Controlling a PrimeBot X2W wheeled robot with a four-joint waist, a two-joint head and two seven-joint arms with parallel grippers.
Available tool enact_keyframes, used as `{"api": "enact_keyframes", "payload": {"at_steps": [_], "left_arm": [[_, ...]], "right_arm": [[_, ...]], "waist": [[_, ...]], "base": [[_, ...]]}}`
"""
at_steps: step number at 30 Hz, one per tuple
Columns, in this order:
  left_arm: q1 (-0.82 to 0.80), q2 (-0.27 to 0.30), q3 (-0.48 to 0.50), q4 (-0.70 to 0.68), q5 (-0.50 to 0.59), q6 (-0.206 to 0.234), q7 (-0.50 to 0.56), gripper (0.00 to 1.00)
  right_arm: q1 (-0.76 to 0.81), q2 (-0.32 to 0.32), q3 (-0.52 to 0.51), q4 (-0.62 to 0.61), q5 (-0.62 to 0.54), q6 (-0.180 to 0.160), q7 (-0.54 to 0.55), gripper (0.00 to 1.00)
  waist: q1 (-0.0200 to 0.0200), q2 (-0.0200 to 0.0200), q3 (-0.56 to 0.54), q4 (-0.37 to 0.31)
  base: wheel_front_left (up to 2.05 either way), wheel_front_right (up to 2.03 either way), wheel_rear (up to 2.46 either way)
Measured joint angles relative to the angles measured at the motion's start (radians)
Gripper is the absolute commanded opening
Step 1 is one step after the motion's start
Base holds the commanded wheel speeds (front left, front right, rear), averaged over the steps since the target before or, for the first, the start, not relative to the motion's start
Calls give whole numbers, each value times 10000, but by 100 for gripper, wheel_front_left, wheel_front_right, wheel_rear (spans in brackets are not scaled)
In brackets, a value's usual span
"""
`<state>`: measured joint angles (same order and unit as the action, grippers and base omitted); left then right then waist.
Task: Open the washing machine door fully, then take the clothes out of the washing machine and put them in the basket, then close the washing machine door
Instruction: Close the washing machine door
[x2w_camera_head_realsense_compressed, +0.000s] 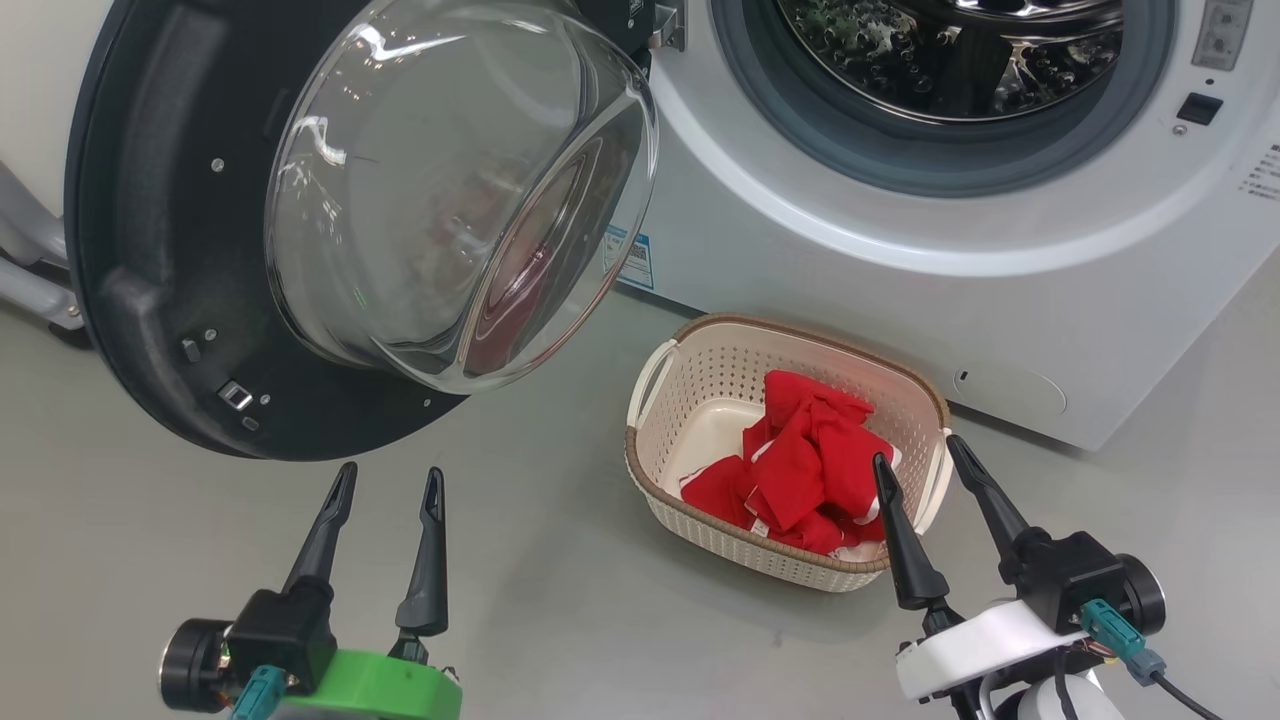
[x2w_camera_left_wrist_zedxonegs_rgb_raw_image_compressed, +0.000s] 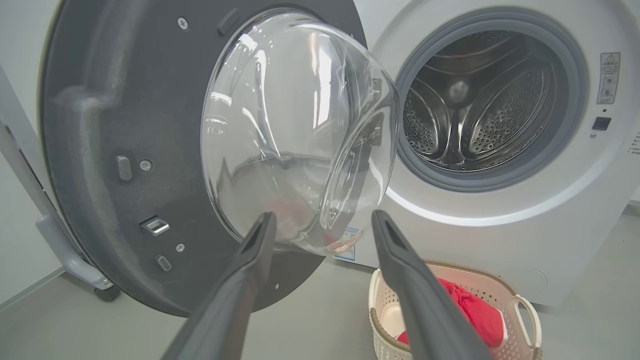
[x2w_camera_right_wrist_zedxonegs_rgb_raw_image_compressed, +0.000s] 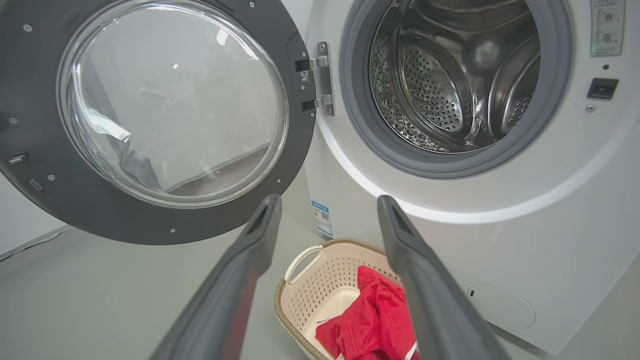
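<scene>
The washing machine (x2w_camera_head_realsense_compressed: 900, 260) (x2w_camera_left_wrist_zedxonegs_rgb_raw_image_compressed: 500, 240) (x2w_camera_right_wrist_zedxonegs_rgb_raw_image_compressed: 500, 240) stands with its steel drum (x2w_camera_right_wrist_zedxonegs_rgb_raw_image_compressed: 450, 80) showing bare. Its door (x2w_camera_head_realsense_compressed: 300, 230) (x2w_camera_left_wrist_zedxonegs_rgb_raw_image_compressed: 150, 150) (x2w_camera_right_wrist_zedxonegs_rgb_raw_image_compressed: 150, 115) is swung wide open to the left, glass bowl bulging out. The red clothes (x2w_camera_head_realsense_compressed: 805, 465) (x2w_camera_left_wrist_zedxonegs_rgb_raw_image_compressed: 472, 312) (x2w_camera_right_wrist_zedxonegs_rgb_raw_image_compressed: 372, 320) lie bunched in the cream basket (x2w_camera_head_realsense_compressed: 700, 380) (x2w_camera_left_wrist_zedxonegs_rgb_raw_image_compressed: 382, 305) (x2w_camera_right_wrist_zedxonegs_rgb_raw_image_compressed: 320, 280) on the floor before the machine. My left gripper (x2w_camera_head_realsense_compressed: 390, 480) (x2w_camera_left_wrist_zedxonegs_rgb_raw_image_compressed: 322, 222) is open, below the door. My right gripper (x2w_camera_head_realsense_compressed: 920, 450) (x2w_camera_right_wrist_zedxonegs_rgb_raw_image_compressed: 327, 205) is open at the basket's near right corner, holding nothing.
A grey floor (x2w_camera_head_realsense_compressed: 560, 600) spreads around the basket. A pale frame leg with a dark wheel (x2w_camera_left_wrist_zedxonegs_rgb_raw_image_compressed: 75, 260) stands behind the door at the left. A small blue label (x2w_camera_head_realsense_compressed: 630, 260) and a round flap (x2w_camera_head_realsense_compressed: 1010, 388) mark the machine's front.
</scene>
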<state>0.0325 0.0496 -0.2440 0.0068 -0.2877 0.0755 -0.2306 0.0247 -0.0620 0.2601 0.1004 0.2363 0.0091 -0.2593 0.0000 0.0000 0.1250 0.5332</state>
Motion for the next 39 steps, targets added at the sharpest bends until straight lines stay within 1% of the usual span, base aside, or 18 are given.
{"api": "enact_keyframes", "payload": {"at_steps": [11, 12, 14, 15, 24, 27, 28, 31, 36, 38, 39], "left_arm": [[0, 0, -10, 54, 0, 31, -8, 100], [0, 0, -12, 65, 0, 31, -8, 77], [0, 0, -10, 86, 0, 33, -8, 17], [0, 0, -10, 94, 0, 33, -10, 0], [0, 0, -21, 107, -2, 33, -71, 0], [0, -2, -42, 29, -234, 15, -88, 0], [0, -2, -44, -69, -456, -75, -96, 0], [-8, -15, -35, -537, -1760, -550, -104, 0], [-13, -21, -192, -1607, -5814, -1494, -176, 0], [30, -21, -253, -2167, -6853, -1778, -188, 0], [81, -23, -299, -2435, -7340, -1797, -215, 0]], "right_arm": [[-1, 15, 13, 54, 2, 0, 0, 100], [-1, 17, 13, 56, 2, 0, -2, 100], [-1, 23, 13, 61, 2, -2, 0, 100], [-1, 25, 15, 63, 2, 0, -2, 100], [-3, 44, 33, 77, 2, -2, 0, 100], [-4, 46, 35, 79, 2, -2, -2, 100], [-4, 48, 33, 79, 2, -2, 0, 100], [-8, 50, 27, 77, 0, -2, 0, 100], [-13, 52, 23, 75, -2, -12, -2, 100], [-17, 54, 27, 75, -2, -12, 0, 100], [-20, 56, 31, 75, -2, -12, 0, 100]], "waist": [[0, 0, -86, 25], [0, 0, -90, 28], [0, 0, -97, 33], [0, 0, -101, 36], [0, 0, -99, 28], [0, 0, -92, 17], [0, 0, -90, 15], [0, 0, -87, 15], [0, 0, -79, 11], [0, 0, -73, 5], [0, 0, -69, 1]], "base": [[0, 0, 0], [0, 0, 0], [0, 0, 0], [0, 0, 0], [0, 0, 0], [0, 0, 0], [0, 0, 0], [0, 0, 0], [0, 0, 0], [0, 0, 0], [0, 0, 0]]}}
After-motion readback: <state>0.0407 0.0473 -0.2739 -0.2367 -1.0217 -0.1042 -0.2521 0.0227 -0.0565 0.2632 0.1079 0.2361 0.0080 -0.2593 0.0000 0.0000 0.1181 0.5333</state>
